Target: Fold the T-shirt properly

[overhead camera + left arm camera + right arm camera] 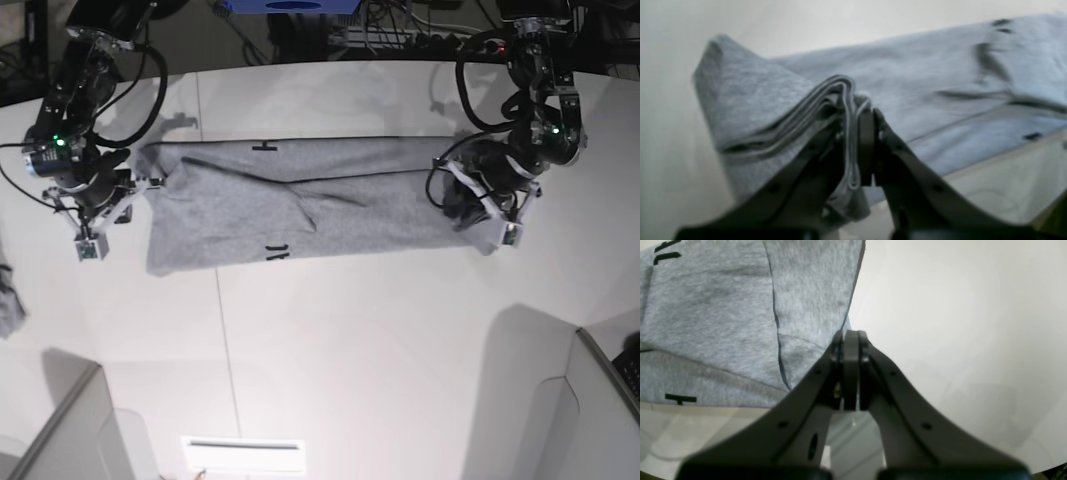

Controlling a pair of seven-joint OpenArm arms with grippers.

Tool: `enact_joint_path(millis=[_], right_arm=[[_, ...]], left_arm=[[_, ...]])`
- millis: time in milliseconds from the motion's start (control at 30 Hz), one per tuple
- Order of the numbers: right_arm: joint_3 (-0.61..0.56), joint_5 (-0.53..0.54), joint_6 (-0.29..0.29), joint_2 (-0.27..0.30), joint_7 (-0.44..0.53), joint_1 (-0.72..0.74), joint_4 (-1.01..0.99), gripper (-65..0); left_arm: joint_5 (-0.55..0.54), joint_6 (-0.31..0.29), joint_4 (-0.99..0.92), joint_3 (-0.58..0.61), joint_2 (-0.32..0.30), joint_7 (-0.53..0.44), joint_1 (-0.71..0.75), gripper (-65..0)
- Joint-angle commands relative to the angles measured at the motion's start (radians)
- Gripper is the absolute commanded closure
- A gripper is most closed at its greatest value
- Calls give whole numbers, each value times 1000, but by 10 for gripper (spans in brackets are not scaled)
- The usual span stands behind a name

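Nearest the base camera lies bare counter; beyond it the T-shirt stretches as a long folded grey band across the middle. At its left end in that view, the right gripper has its fingers clenched flat together at the shirt's edge; whether any cloth is caught between them I cannot tell. At the right end, the left gripper pinches a bunched stack of hem layers, lifted slightly. The fabric looks soft, light and limp, so it will likely sag and crease unless both ends are taken at the corners and kept taut.
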Motion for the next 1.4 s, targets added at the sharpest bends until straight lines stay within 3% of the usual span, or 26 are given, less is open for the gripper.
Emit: enact_joint_path(millis=[0,333,600,800,1367], right_arm=[[4,2,3,9,14,18,17,0],[6,2,3,9,14,18,14,0],[7,2,3,9,14,18,14,0],[7,2,3,9,14,21,14,0],[1,2,3,9,14,26,14,0]], left_arm=[[-10,15,20,11,7,-18,-12,0],[-10,121,20,187,54,-20,-46,0],[-10,123,15,288,76,-20,-85,0],[-10,123,14,292,102,-18,-85,0],[-10,123,11,335,102,-18,-92,0]])
